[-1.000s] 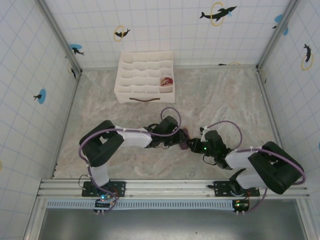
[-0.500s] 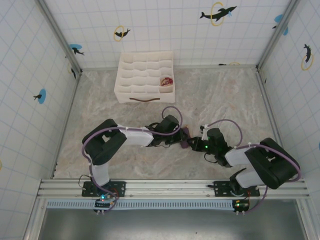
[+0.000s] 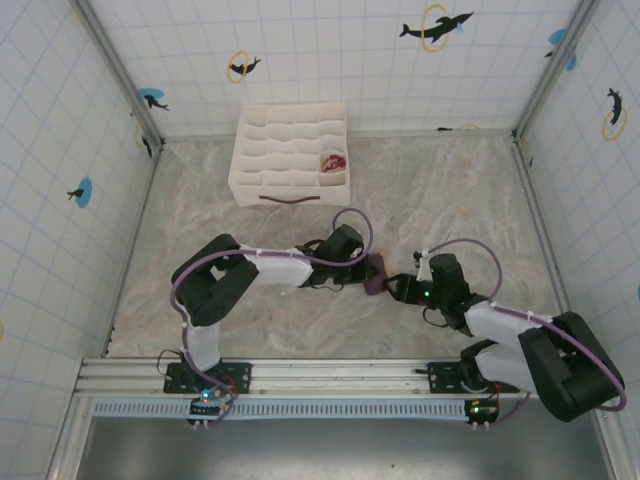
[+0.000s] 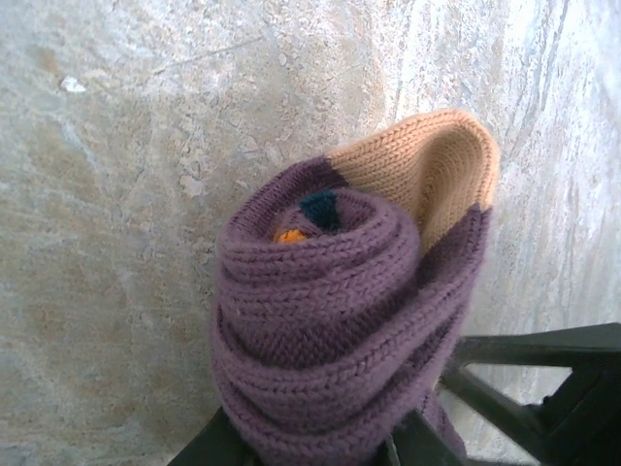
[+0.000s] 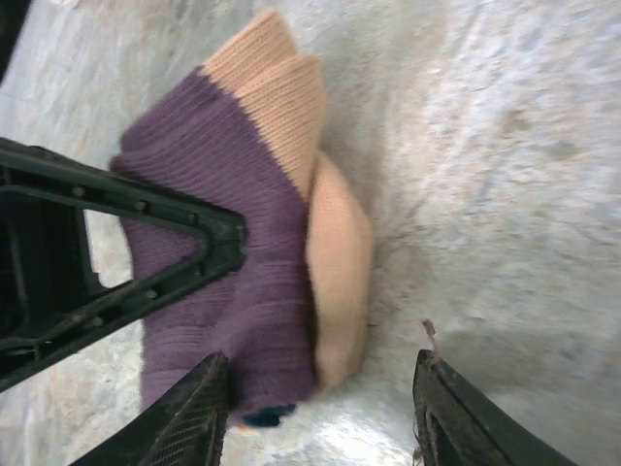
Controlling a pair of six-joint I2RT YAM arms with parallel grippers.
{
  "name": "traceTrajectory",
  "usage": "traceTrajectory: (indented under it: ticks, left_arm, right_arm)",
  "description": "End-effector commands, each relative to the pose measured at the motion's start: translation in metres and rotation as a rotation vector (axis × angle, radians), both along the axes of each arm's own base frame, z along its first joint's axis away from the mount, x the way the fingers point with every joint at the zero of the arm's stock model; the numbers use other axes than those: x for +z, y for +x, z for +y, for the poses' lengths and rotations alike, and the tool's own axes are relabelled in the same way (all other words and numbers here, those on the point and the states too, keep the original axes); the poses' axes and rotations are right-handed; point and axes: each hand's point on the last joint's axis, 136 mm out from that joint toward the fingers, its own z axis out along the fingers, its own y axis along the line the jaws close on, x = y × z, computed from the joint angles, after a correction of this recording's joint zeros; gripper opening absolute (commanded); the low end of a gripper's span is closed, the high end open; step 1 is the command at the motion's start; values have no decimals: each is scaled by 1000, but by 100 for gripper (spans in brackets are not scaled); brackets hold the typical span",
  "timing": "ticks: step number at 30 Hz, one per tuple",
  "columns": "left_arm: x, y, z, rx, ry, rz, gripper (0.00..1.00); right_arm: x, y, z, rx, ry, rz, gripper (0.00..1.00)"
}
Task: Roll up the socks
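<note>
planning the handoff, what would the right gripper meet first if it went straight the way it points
The rolled purple sock, right ahead of the open right gripper. The left gripper's black finger lies across the sock just beyond, though depth there is unclear.

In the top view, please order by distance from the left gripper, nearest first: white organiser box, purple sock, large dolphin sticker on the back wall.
1. The purple sock: in the left gripper's jaws.
2. The white organiser box: behind, slightly left.
3. The large dolphin sticker: high on the back wall, right.
</note>
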Motion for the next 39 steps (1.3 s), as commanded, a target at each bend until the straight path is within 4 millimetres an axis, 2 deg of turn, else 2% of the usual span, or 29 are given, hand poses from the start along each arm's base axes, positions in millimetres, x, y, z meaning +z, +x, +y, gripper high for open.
traceTrajectory:
  ticks: [1, 4, 7, 13, 16, 19, 23, 28, 30, 34, 39]
  left_arm:
    - [-67, -18, 64, 8, 322, 98, 0]
    - [-65, -20, 64, 19, 322, 117, 0]
    - [-64, -20, 64, 35, 319, 127, 0]
    - [-63, -21, 66, 64, 328, 150, 0]
    - [-63, -21, 65, 69, 328, 160, 0]
    - [-64, -21, 63, 70, 324, 166, 0]
    - [-62, -21, 63, 70, 319, 168, 0]
    - [-56, -21, 67, 68, 332, 154, 0]
    - [-54, -18, 71, 67, 351, 138, 0]
    - [-49, -10, 84, 61, 384, 96, 0]
    - [-21, 11, 95, 35, 415, -62, 0]
  right_arm:
    - [-22, -22, -16, 16, -98, 153, 55]
    - [-20, -18, -15, 23, -107, 161, 59]
    - [-15, -16, -4, 54, -52, 165, 59]
    - [-15, -14, 10, 66, 22, 182, 52]
    - [-13, -13, 17, 80, 44, 161, 44]
    - [-13, -11, 21, 88, 37, 139, 29]
    - [-13, -10, 23, 96, 30, 116, 16]
    - [-13, -6, 25, 106, 8, 101, 8]
    - [-15, -6, 26, 114, -13, 106, 10]
    - [-12, -6, 27, 124, -10, 103, 35]
    - [-3, -2, 22, 108, -36, 74, 52]
